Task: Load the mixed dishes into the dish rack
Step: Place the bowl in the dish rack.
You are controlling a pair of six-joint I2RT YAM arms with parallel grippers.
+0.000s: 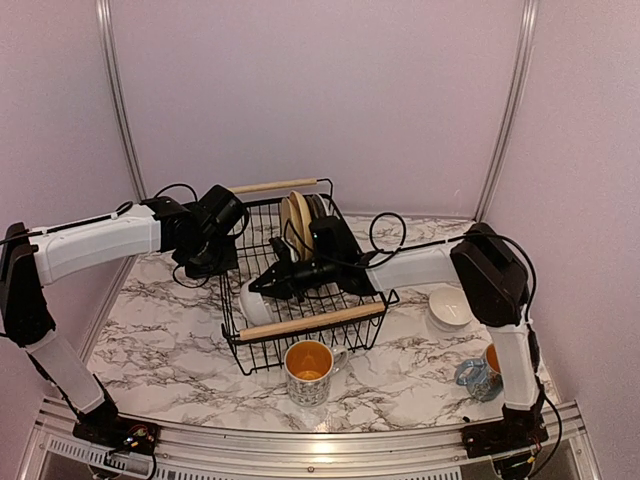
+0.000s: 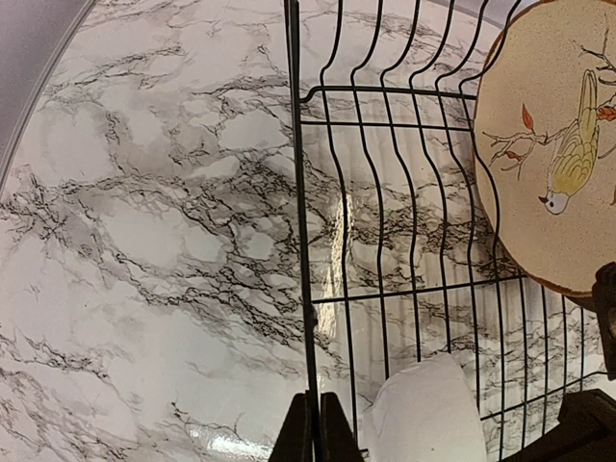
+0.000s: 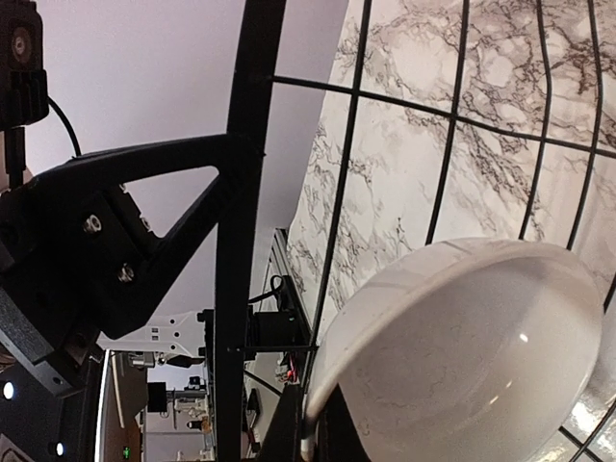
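placing a small white bowl into the dish rack: step in hand, judged from where things lie.

- dish rack [image 1: 310,322]: black wire, two wooden bar handles, mid marble surface [image 1: 160,320].
- right gripper [image 1: 258,287]: closed on the rim of the small white bowl [image 3: 462,356]. the bowl is tilted on edge, low inside the rack's near-left corner, above the wire floor. whether it rests on the wires cannot be told.
- left gripper [image 2: 315,428]: closed, pinched on the rack's left rim wire, apparently bracing the rack.
- racked: tan bird plate [image 2: 558,144], upright toward the far end. something darker stands just beside it in the top view, likely another plate.
- outstanding on the surface: front mug [image 1: 310,372], orange inside, just in front of the rack's near handle; second white bowl [image 1: 450,307], right of the rack; second mug [image 1: 478,378], near the right arm's base and partly hidden by that arm.
- progress: roughly half, as an estimate; three pieces outside the rack.
- next move calls for: settling the bowl onto the wires clear of the rim, so it leans and does not roll. then part the right fingers and lift out without snagging a wire. the rack wants bracing during release. the front mug looks the nearest following pick.
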